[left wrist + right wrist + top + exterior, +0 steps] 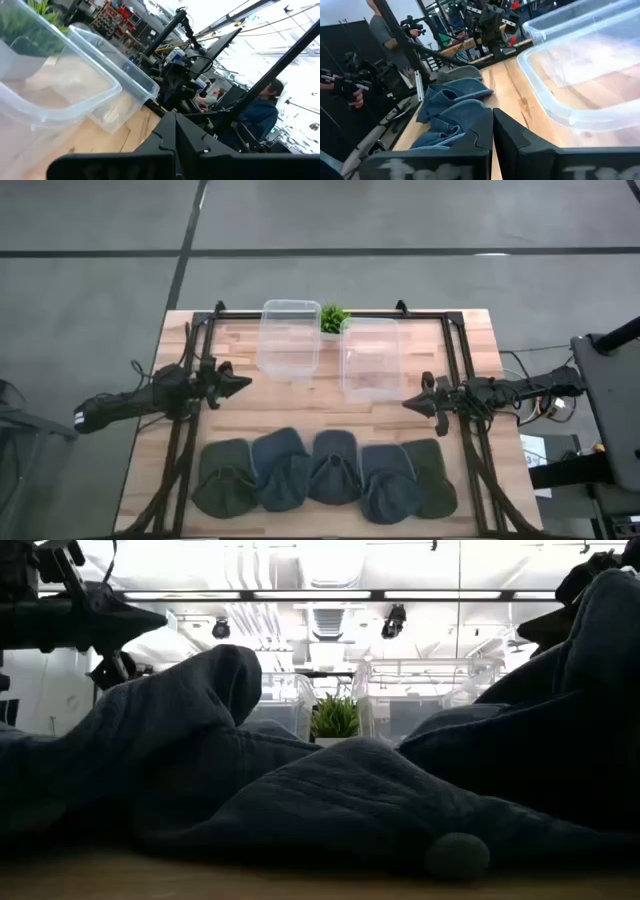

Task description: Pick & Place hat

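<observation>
Along the 6 o'clock edge of the table (pixel 470 330) I've got five hats (pixel 333 466) in an overlapping row, none picked yet. Left gripper (pixel 238 383) waits at 9, right gripper (pixel 414 402) at 3, both with fingers together. Two bins (pixel 290 337) sit at 12. I'd open wide, drop on an end hat's crown, pinch one layer only so neighbours don't drag along.

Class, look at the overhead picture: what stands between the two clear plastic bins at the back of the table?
In the high view, a small green plant stands between the left bin and the right bin.
</observation>
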Motion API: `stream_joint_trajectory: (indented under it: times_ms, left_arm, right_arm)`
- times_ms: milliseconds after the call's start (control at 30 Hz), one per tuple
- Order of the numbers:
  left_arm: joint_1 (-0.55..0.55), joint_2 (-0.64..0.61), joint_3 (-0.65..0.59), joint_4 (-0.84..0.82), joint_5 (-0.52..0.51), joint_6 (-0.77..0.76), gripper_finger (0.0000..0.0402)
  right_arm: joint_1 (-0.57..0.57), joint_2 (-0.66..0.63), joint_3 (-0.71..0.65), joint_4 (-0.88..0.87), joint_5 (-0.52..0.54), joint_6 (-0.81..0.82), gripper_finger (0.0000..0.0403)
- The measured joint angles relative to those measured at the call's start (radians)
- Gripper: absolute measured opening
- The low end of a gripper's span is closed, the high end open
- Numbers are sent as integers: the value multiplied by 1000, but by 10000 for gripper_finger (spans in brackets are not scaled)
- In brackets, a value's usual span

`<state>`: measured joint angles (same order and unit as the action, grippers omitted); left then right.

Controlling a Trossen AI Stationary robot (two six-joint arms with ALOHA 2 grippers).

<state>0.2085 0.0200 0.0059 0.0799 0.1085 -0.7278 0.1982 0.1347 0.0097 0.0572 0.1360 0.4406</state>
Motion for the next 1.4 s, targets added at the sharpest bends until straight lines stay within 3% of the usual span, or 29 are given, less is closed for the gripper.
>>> stream_joint_trajectory:
  times_ms: [200,400,533,833,967,1133,1267,1400]
  left_arm:
    - [0,4,0,-21,-6,-74,2]
    - [0,3,0,-21,-16,-200,2]
    - [0,3,0,-21,-21,-221,2]
    - [0,3,0,-21,-31,-277,2]
    - [0,3,0,-21,-32,-321,2]
    - [0,3,0,-21,-38,-437,2]
    - [0,3,0,-21,-41,-467,2]
    - [0,5,0,-21,-41,-493,2]
  right_arm:
    - [0,-1,0,44,-1,96,9]
    - [0,-1,0,126,48,541,9]
    - [0,-1,0,143,24,701,9]
    - [0,13,0,503,13,683,9]
    - [0,23,1,479,25,727,9]
    - [-1,64,0,474,70,920,9]
    - [4,131,14,468,-13,1045,18]
    - [10,236,111,469,-82,1090,50]
